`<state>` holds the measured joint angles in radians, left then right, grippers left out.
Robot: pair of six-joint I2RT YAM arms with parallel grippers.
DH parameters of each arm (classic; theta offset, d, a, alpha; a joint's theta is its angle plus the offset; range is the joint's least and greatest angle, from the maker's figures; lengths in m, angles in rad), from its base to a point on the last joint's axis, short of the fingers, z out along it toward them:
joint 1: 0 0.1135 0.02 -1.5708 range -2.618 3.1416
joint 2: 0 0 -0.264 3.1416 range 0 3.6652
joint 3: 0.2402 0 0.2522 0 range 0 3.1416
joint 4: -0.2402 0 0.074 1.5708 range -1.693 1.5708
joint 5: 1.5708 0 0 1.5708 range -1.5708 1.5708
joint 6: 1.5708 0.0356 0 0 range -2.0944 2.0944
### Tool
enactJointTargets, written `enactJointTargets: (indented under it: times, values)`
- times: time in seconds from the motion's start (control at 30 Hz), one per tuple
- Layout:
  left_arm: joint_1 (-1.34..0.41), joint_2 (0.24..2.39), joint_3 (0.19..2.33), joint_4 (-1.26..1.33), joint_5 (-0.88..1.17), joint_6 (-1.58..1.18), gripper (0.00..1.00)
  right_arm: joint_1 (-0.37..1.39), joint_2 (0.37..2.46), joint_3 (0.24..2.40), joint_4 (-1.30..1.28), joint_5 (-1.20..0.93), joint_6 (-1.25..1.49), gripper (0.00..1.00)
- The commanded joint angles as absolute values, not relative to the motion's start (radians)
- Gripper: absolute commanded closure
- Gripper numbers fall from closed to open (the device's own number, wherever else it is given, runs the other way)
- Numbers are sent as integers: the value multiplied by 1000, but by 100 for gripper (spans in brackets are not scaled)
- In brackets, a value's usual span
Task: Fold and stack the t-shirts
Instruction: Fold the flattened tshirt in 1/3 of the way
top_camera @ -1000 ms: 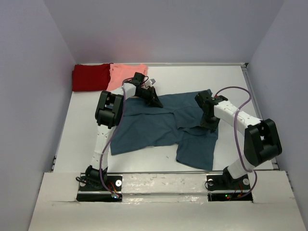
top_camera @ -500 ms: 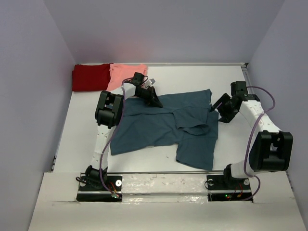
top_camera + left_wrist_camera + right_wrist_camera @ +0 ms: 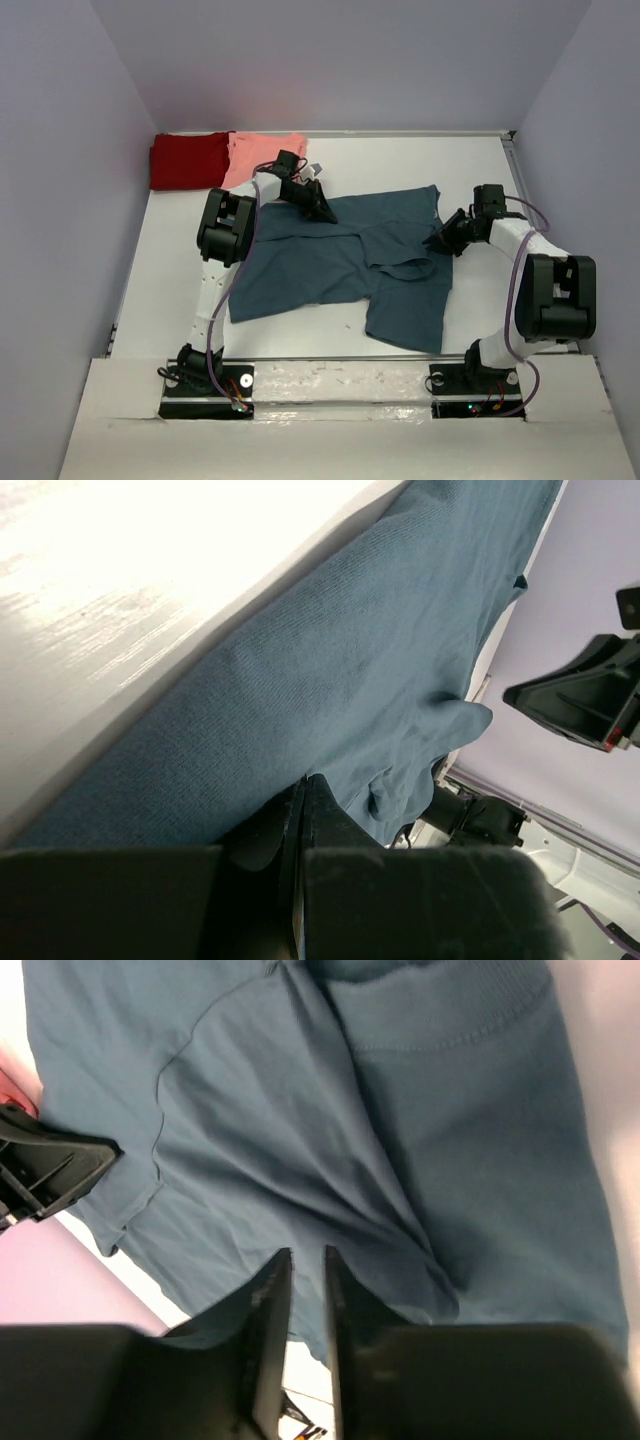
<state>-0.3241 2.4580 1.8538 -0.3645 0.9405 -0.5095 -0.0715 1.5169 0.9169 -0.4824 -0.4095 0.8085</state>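
A large dark teal t-shirt (image 3: 320, 265) lies spread and creased in the middle of the white table. My left gripper (image 3: 325, 212) is shut on its far edge near the collar; in the left wrist view the fingers (image 3: 303, 785) are pressed together against the cloth (image 3: 380, 660). At the shirt's right edge my right gripper (image 3: 437, 241) is low, its jaws (image 3: 307, 1260) nearly together and empty above the teal cloth (image 3: 450, 1140). A dark red t-shirt (image 3: 188, 160) and a salmon-pink t-shirt (image 3: 258, 155) lie side by side in the far left corner.
Pale walls close in the table on the left, back and right. A metal rail (image 3: 517, 190) runs along the right edge. Bare table (image 3: 170, 270) shows left of the teal shirt. The left gripper's black body (image 3: 50, 1170) shows in the right wrist view.
The right arm lifted off the shirt's middle, swung out to the right with its jaws opening, then came back to the shirt's right edge and closed. The left gripper stayed put.
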Motion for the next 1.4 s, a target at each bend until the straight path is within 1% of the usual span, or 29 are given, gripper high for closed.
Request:
enactJointTargets:
  times: [0.0,0.07,0.17,0.33,0.73,0.97,1.1,1.33,1.37]
  values:
    - [-302,2476,1850,-402,899,-499,92,-75,1581,923,-368,-472,821,68]
    - [-301,2474,1848,-402,899,-497,92,-75,1580,923,-359,-463,822,63]
    - [-298,2474,1848,-400,899,-497,92,-75,1588,936,-357,-445,804,62]
    - [-295,2480,1853,-400,900,-499,92,-75,1647,931,-354,-474,814,65]
    - [-287,2493,1865,-400,900,-502,92,-54,1562,822,-469,-581,882,66]
    - [-285,2502,1870,-400,902,-503,92,44,1600,867,-644,-612,832,66]
    - [-282,2500,1868,-402,904,-503,92,44,1634,926,-767,-552,758,66]
    - [-278,2494,1862,-402,902,-502,92,44,1667,1060,-767,-543,796,66]
    - [-276,2491,1862,-402,902,-500,92,44,1670,1068,-761,-552,804,64]
